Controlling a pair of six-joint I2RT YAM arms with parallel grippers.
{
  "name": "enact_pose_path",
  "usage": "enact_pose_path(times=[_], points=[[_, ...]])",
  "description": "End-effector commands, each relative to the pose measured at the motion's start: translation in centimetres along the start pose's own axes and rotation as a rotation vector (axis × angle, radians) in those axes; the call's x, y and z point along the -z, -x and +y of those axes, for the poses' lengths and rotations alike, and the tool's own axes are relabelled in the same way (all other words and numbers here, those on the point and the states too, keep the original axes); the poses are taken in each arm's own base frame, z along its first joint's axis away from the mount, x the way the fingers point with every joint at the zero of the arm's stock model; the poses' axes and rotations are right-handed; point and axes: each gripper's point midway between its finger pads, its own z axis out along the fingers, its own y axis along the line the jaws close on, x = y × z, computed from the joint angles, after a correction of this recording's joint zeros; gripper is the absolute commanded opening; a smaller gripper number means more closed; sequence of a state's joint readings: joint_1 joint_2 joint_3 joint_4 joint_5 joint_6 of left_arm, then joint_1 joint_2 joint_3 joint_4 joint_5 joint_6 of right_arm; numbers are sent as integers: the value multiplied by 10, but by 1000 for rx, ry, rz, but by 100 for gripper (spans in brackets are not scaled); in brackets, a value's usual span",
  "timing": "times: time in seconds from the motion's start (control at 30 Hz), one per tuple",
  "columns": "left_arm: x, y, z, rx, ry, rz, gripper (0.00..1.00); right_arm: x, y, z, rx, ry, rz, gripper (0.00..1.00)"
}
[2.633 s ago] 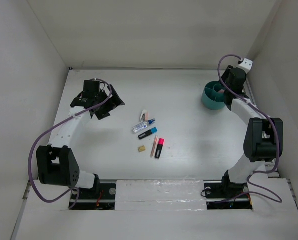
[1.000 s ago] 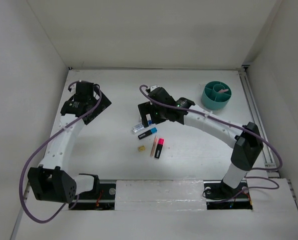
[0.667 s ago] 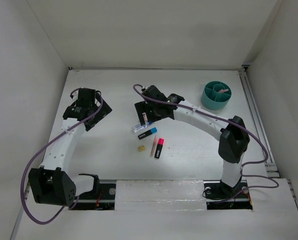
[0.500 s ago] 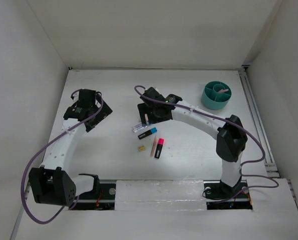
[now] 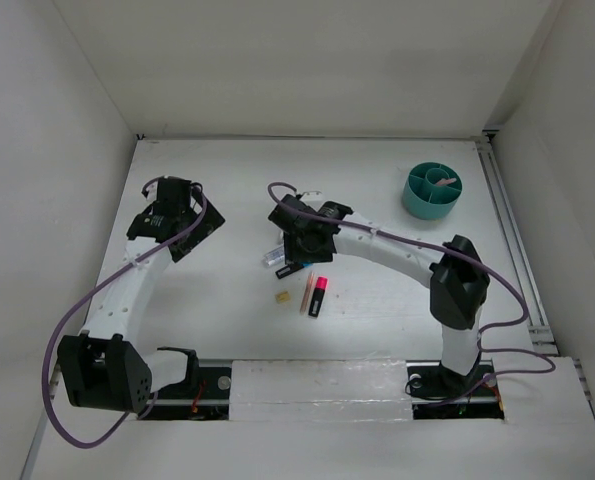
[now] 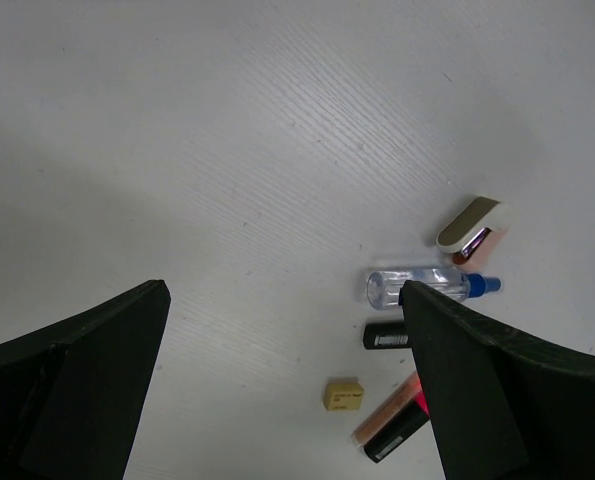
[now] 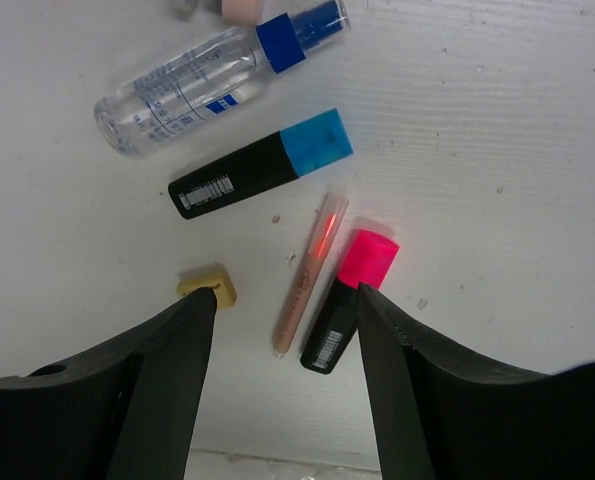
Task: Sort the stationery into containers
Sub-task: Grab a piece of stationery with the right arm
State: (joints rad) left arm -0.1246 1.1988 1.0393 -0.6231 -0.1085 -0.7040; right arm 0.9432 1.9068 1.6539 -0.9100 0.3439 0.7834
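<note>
On the tabletop point(image 5: 397, 300), the teal cup point(image 5: 432, 192) is seen well apart from the right hand point(image 7: 285, 293), whose fingers are parted above the stationery with nothing grasped. The left hand point(image 6: 282, 290) is spread wide and empty. Beyond the right hand's fingertips a clear tube point(image 7: 202, 75) and a blue-capped highlighter point(image 7: 260, 163) are laid. Between them, on the tabletop, a pink-capped highlighter point(image 7: 347, 300), a salmon pen point(image 7: 307, 275) and a tan block point(image 7: 209, 287) are framed.

right gripper point(image 7: 280, 298), from beside the teal cup point(image 5: 421, 208) over to low above the pink pen point(image 7: 307, 272), jaws wider

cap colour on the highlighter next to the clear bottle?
Light blue cap on the black highlighter; clearest in right wrist view.
</note>
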Motion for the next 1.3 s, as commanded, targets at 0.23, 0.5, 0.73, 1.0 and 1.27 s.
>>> enact_pose_path(times=[0.23,0.5,0.73,1.0,1.27], points=[[8,2,3,-10,-17,-30,100,-8,-5,3,-136,-32,-2,60],[1,-17,19,-3,36,23,100,-31,-18,8,-147,-35,28,49],[-3,-24,16,-12,6,45,100,-50,-36,0,-156,-77,61,49],[-4,-22,15,-40,-1,38,100,-63,-45,0,-150,-88,81,49],[-7,-26,19,-51,5,45,100,-72,-49,8,-143,-67,104,49]])
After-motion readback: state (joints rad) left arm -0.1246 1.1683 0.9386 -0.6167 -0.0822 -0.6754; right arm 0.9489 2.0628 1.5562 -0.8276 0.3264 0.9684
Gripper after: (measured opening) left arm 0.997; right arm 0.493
